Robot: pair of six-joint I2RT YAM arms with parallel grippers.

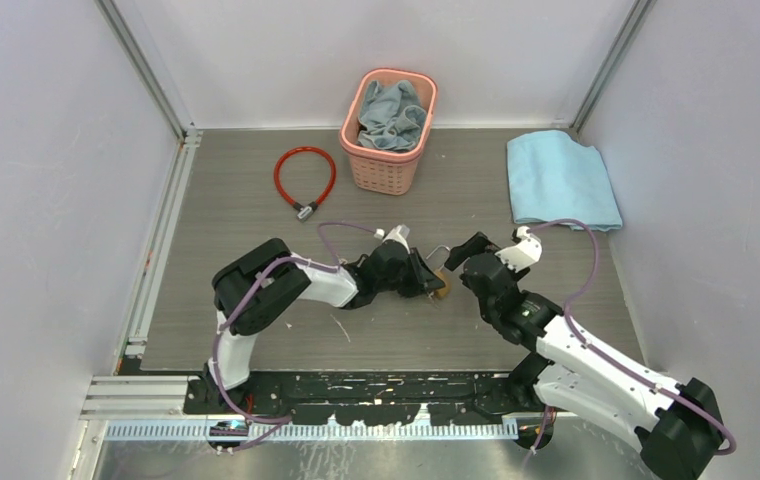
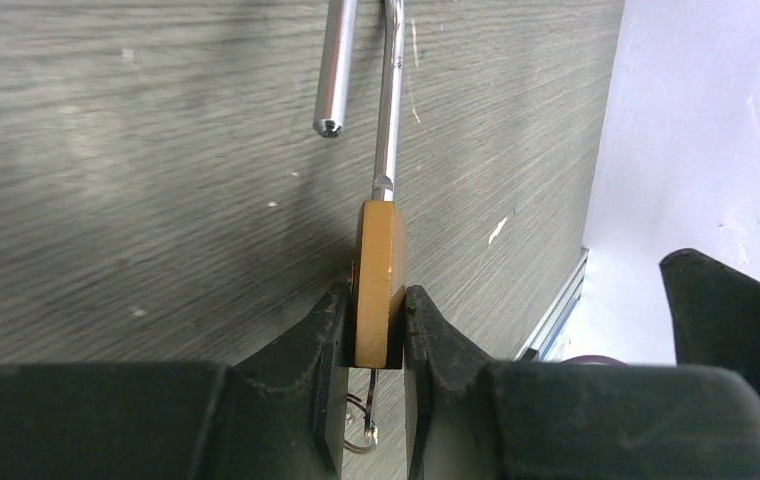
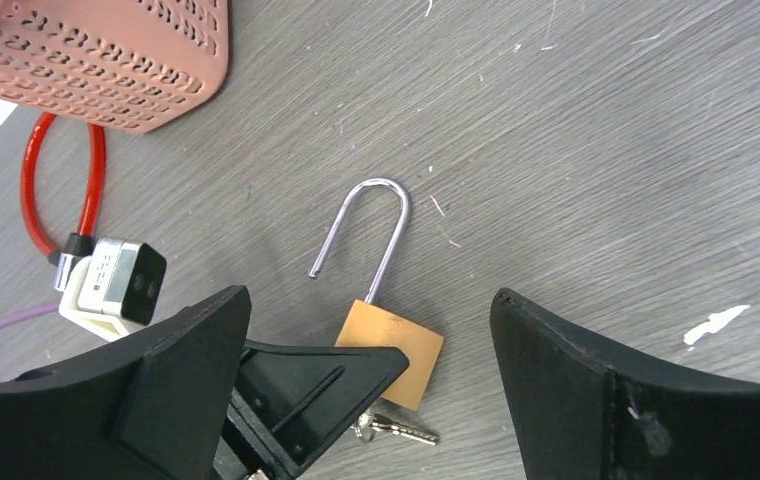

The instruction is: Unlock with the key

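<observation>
Nearest the bases, roughly mid-table between the two arms: brass padlock (image 2: pixel 379 262) pinched face to face in the left gripper (image 2: pixel 377 312), clenched on the lower body. Hard to tell whether resting on the wood-grain table (image 1: pixel 256 330) or raised just above it. Under the body, the key (image 3: pixel 408 429) on its small ring, apparently seated in the keyhole. Shackle (image 3: pixel 389 255) sprung, free end out of the body, so probably unlocked already, with little left but confirming and letting go. Narrow hold on a smooth brass slab, so likely to pivot or slip out if nudged. Right gripper (image 3: pixel 368 300) spread wide, grasping nothing, fingers either side of the lock. Could strike the shackle if closed or swung in carelessly, pushing it home and relocking, or could knock the key loose. Could also bump the left fingers, being so close. Might snap the shackle shut on landing if dropped. Farther back, well apart and unlikely to interfere: red cable lock (image 1: pixel 304 178), pink basket (image 1: pixel 384 172) holding grey cloth (image 1: pixel 392 115), folded blue towel (image 1: pixel 561 180) at far right.
</observation>
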